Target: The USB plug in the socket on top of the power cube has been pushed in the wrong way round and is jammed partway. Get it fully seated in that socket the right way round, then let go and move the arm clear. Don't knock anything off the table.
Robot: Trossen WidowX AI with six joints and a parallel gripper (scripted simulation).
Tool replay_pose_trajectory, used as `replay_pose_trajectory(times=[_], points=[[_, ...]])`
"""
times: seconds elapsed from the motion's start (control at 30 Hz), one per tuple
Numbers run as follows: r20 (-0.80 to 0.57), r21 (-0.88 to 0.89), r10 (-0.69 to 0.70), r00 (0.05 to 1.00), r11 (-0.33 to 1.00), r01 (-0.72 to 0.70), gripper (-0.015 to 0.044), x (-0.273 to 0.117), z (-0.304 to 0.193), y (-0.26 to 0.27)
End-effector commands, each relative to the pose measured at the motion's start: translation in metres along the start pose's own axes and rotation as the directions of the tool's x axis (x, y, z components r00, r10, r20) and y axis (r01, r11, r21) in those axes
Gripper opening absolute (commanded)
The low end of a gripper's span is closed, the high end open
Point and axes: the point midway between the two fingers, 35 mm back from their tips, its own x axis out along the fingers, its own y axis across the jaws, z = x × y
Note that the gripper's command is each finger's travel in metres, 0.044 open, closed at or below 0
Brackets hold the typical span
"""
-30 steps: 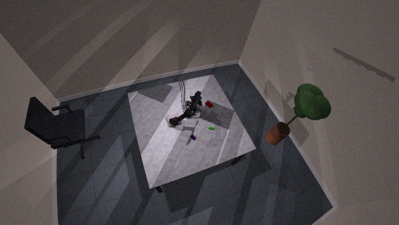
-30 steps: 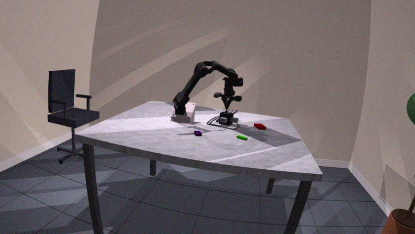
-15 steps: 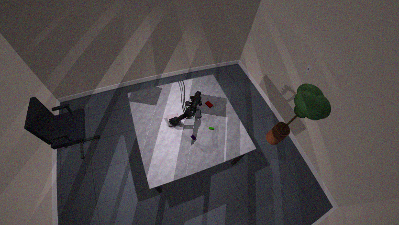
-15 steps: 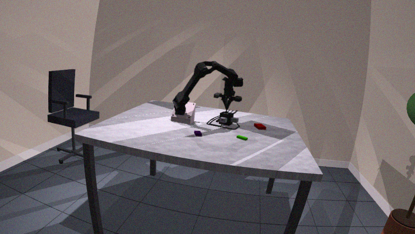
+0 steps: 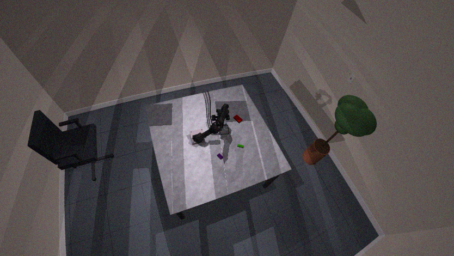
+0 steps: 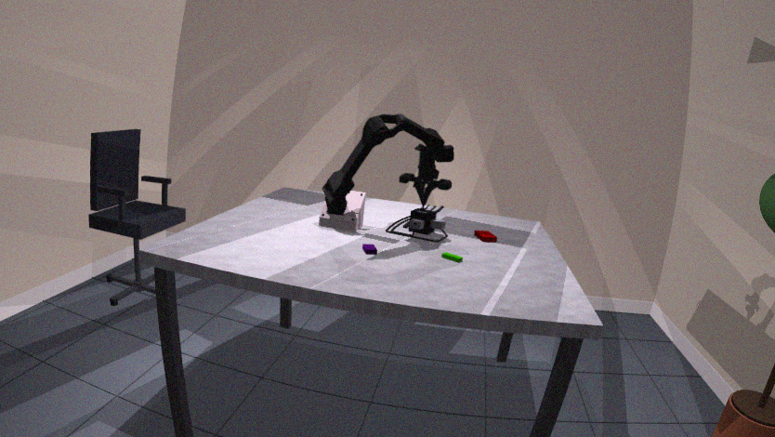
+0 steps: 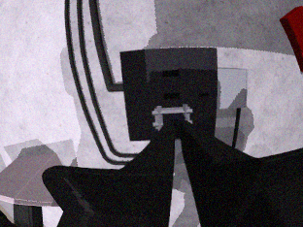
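From the top view, the arm is reaching over the counter [image 5: 196, 177] toward the power cube [image 5: 225, 129], with a red block [image 5: 238, 118], a green block [image 5: 240, 145] and a purple block [image 5: 219, 156] lying apart from it.

In the exterior view, the tool [image 6: 423, 202] is pointing straight down, its tips meeting the top of the cube, where black cables [image 6: 398, 228] are looping around.

In the wrist view, the fingers are standing nearly together, clenching the pale USB plug [image 7: 171, 116], which is sitting at a socket on the cube's top face.
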Motion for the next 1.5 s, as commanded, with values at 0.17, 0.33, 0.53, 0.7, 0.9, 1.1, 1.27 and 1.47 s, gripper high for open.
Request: replay_pose_trajectory(times=[0.17, 0.33, 0.53, 0.7, 0.9, 1.1, 1.27, 1.47], points=[[-0.003, -0.004, 0.000, 1.000, 1.000, 0.000, 0.0000, 0.0026, -0.0009, -0.0008], [-0.003, -0.004, 0.000, 1.000, 1.000, 0.000, 0.0000, 0.0028, -0.0009, -0.0008], [-0.003, -0.004, 0.000, 1.000, 1.000, 0.000, 0.0000, 0.0028, -0.0009, -0.0008], [-0.003, -0.004, 0.000, 1.000, 1.000, 0.000, 0.0000, 0.0028, -0.0009, -0.0008], [-0.003, -0.004, 0.000, 1.000, 1.000, 0.000, 0.0000, 0.0028, -0.0009, -0.0008], [-0.003, -0.004, 0.000, 1.000, 1.000, 0.000, 0.0000, 0.0028, -0.0009, -0.0008], [0.003, 0.000, -0.002, 1.000, 1.000, 0.002, 0.0053, 0.0008, 0.0008, 0.0000], [0.003, 0.000, -0.002, 1.000, 1.000, 0.002, 0.0095, 0.0008, 0.0008, 0.0000]])
